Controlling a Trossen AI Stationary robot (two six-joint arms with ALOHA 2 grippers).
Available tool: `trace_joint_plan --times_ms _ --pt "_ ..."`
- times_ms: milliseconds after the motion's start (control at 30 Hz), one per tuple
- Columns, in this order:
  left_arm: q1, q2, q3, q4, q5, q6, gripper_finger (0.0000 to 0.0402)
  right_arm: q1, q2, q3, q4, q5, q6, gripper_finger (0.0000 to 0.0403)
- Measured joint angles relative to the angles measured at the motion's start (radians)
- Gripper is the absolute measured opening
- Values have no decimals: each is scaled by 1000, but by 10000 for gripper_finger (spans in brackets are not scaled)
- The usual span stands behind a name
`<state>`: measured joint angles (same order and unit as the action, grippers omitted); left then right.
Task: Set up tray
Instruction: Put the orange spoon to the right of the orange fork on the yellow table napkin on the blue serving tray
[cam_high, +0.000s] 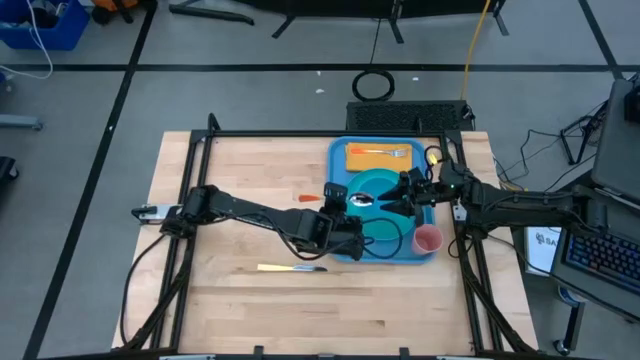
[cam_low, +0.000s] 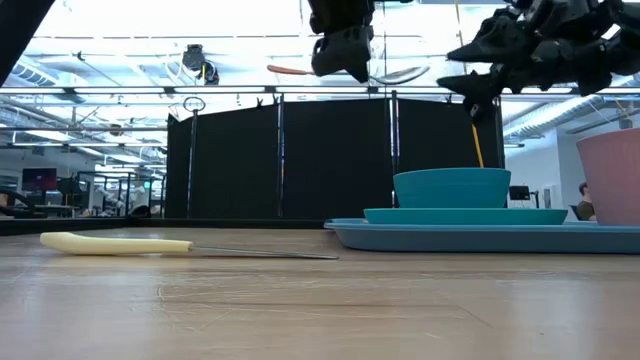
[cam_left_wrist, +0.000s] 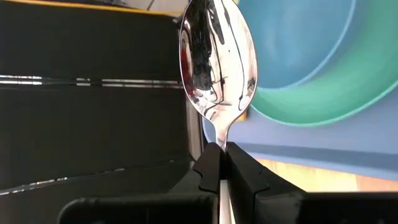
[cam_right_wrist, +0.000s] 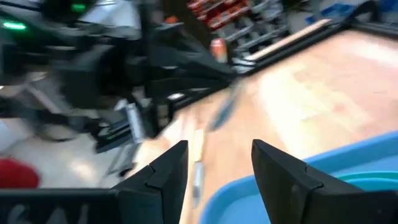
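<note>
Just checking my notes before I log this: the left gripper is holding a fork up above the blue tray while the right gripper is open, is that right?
Not quite. The left gripper is shut on a spoon, not a fork; the left wrist view shows its rounded bowl. It is held above the blue tray, and the right gripper is open.

Bench (cam_high: 230, 300) left half lay open; knife (cam_high: 291, 268) near front edge; tray (cam_high: 341, 160) and both arms crowded the right-centre.
</note>
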<state>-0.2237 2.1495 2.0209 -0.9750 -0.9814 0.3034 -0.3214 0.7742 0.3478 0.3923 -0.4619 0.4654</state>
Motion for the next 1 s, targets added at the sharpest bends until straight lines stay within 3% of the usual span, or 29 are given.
trace_joint_plan --times_ms 833,1000 --pt "23 0 0 12 63 -2 8 47 134 0 176 17 12 171" --pt "22 0 0 21 68 -2 8 47 134 0 182 70 13 165"
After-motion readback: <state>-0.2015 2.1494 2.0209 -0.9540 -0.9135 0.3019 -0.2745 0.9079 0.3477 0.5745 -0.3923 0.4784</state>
